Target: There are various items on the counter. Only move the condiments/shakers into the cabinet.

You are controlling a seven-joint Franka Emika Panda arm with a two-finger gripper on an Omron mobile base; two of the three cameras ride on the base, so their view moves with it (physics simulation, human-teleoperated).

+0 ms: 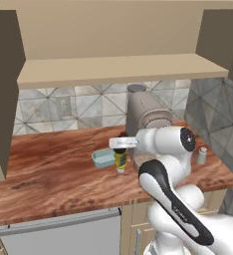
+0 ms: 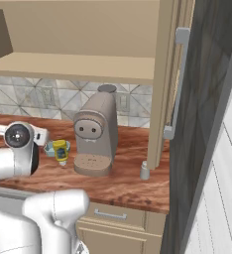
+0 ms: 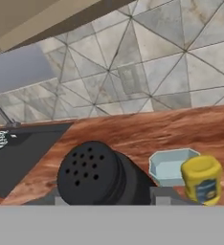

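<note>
In the hand view my gripper [image 3: 109, 196] is shut on the short black shaker [image 3: 92, 174], whose perforated top faces the camera. My gripper [image 1: 117, 143] hangs just above the counter [image 1: 49, 169], beside the yellow squeeze bottle [image 1: 120, 160] [image 3: 202, 184] [image 2: 61, 151]. That bottle stands upright beside the light-blue dish [image 1: 103, 158] [image 3: 173, 165]. The small grey-white shaker [image 1: 202, 156] [image 2: 145, 170] stands at the counter's right end. Above everything, the cabinet shelf [image 1: 123, 69] [image 2: 73, 67] runs across the top, open at the front.
The big beige coffee machine [image 1: 146, 117] [image 2: 94, 134] stands just behind my hand. A light beige open cabinet door [image 2: 207, 124] with a long handle hangs at the right. A dark sink basin [image 3: 23, 153] lies to the left along the tiled backsplash.
</note>
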